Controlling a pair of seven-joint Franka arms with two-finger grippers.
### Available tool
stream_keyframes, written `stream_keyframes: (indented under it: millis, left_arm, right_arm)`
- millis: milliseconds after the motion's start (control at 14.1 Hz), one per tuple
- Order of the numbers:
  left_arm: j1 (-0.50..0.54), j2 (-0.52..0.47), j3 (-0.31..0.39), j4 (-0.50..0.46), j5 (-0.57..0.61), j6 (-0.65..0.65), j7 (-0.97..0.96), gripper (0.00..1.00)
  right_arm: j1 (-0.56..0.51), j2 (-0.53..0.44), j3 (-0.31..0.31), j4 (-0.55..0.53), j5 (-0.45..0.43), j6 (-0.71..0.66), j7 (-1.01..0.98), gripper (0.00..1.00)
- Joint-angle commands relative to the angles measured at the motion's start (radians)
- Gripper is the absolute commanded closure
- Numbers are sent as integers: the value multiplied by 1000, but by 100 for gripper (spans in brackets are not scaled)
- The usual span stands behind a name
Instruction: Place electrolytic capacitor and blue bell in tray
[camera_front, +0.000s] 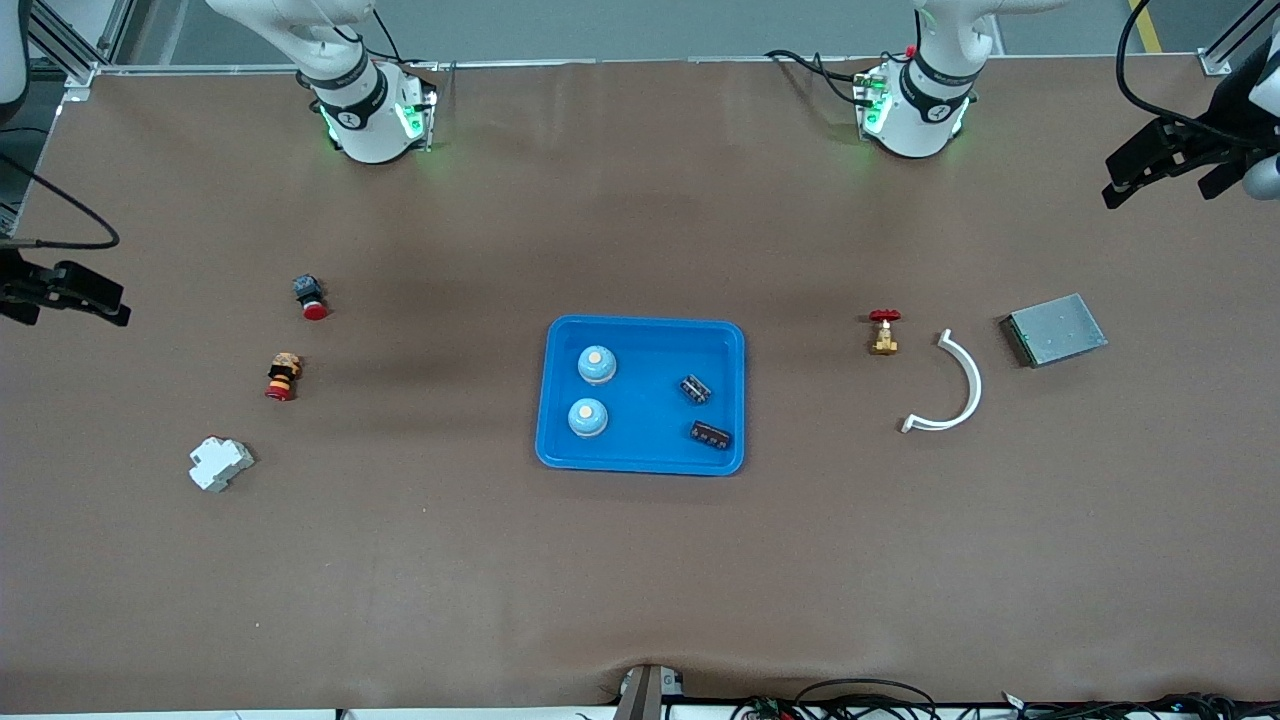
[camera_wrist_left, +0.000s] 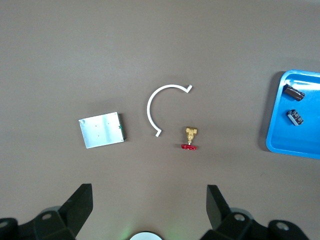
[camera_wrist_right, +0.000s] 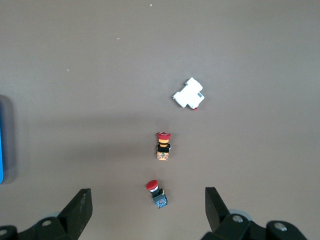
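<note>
Capacitors, two of them, lie in the blue tray (camera_front: 642, 335) at mid-table: one electrolytic capacitor (camera_front: 696, 389) toward my left arm's end, the second capacitor (camera_front: 711, 435) just nearer the front camera. Two blue bells sit toward the right arm's end of the tray, one bell (camera_front: 597, 365) farther from the camera than the other bell (camera_front: 588, 418). My left gripper (camera_wrist_left: 147, 207) hangs with fingers spread wide and empty, high over the left arm's end of the table, where a white curved clip (camera_front: 953, 388), a red-handled brass valve (camera_front: 884, 331) and a grey metal box (camera_front: 1056, 329) lie apart. My right gripper (camera_wrist_right: 147, 209) is likewise open and empty over the right arm's end, above two red-capped push buttons (camera_front: 310, 297) (camera_front: 282, 377) and a white breaker (camera_front: 220, 463)
</note>
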Motion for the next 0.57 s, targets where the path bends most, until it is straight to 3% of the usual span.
stream_keyframes:
  millis: [0,213,496]
  left_arm:
    - [3,25,2,45,-15,-36,13,0]
    - [3,30,2,53,-6,-43,7,0]
    - [1,31,0,53,0,-46,-2,0]
  right_arm:
    - [-8,-78,6,-95,13,28,-3,0]
    - [-5,-90,6,-90,16,-6,5,0]
    - [-2,-93,-26,-90,93,-34,9,0]
